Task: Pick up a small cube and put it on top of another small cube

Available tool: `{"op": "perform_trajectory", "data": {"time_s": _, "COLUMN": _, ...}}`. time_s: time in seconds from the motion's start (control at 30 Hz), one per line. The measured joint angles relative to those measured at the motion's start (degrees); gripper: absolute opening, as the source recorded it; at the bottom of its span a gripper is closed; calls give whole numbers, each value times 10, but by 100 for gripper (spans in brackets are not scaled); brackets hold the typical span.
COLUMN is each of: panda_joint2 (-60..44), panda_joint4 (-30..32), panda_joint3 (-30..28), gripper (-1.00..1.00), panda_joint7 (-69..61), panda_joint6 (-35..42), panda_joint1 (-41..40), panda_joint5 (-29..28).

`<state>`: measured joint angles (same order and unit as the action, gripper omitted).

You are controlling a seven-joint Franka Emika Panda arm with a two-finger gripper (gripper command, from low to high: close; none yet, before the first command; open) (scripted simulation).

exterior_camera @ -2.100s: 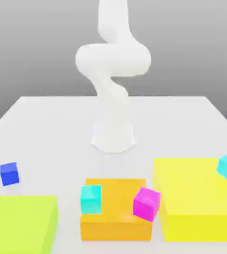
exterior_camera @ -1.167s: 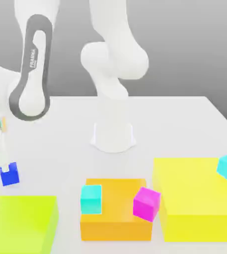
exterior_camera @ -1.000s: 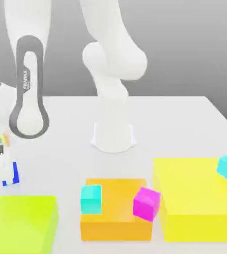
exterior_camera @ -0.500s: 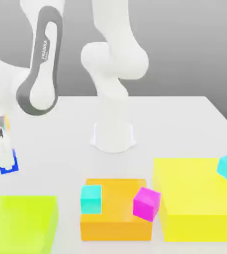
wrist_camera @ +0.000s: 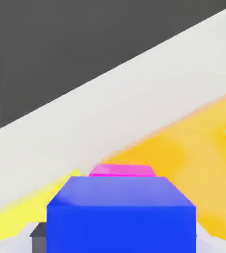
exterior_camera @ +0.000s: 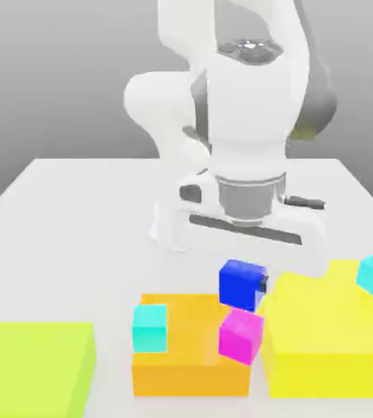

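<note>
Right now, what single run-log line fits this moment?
phase: carry | gripper: shut on small deep-blue cube | position: just above small magenta-pink cube on orange block | stacked: not yet

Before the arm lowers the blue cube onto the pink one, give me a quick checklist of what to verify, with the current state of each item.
1. Blue cube held in the claw: ok, it hangs clear of every surface.
2. Blue cube over the magenta cube: ok roughly; in the exterior view it sits just above it.
3. Exact centring of the two cubes: cannot tell; the hand view shows only a strip of magenta past the blue face.
4. Magenta cube's top free: ok, nothing rests on it.
5. Magenta cube sitting square: not ok, it looks turned at the orange block's corner, beside the yellow block.
6. Cyan cube clear of the drop path: ok, it stands apart.
</note>
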<state>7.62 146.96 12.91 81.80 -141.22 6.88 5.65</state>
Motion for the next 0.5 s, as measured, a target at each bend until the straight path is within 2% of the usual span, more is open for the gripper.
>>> {"op": "perform_trajectory", "data": {"time_s": 0.2, "panda_joint2": 17, "panda_joint4": -22, "panda_joint3": 118, "gripper": -100, "panda_joint7": 82, "panda_joint6": 48, "panda_joint1": 103, "panda_joint5": 5}}
{"op": "perform_trajectory", "data": {"time_s": 0.37, "panda_joint2": -47, "panda_joint4": -9, "panda_joint3": 139, "gripper": -100, "panda_joint7": 128, "panda_joint6": -22, "panda_joint1": 117, "panda_joint5": -39}}
{"op": "perform_trajectory", "data": {"time_s": 0.4, "panda_joint2": -59, "panda_joint4": -6, "panda_joint3": 140, "gripper": 100, "panda_joint7": 132, "panda_joint6": -37, "panda_joint1": 118, "panda_joint5": -44}}
{"op": "perform_trajectory", "data": {"time_s": 0.5, "panda_joint2": -59, "panda_joint4": -6, "panda_joint3": 140, "gripper": 100, "panda_joint7": 132, "panda_joint6": -37, "panda_joint1": 118, "panda_joint5": -44}}
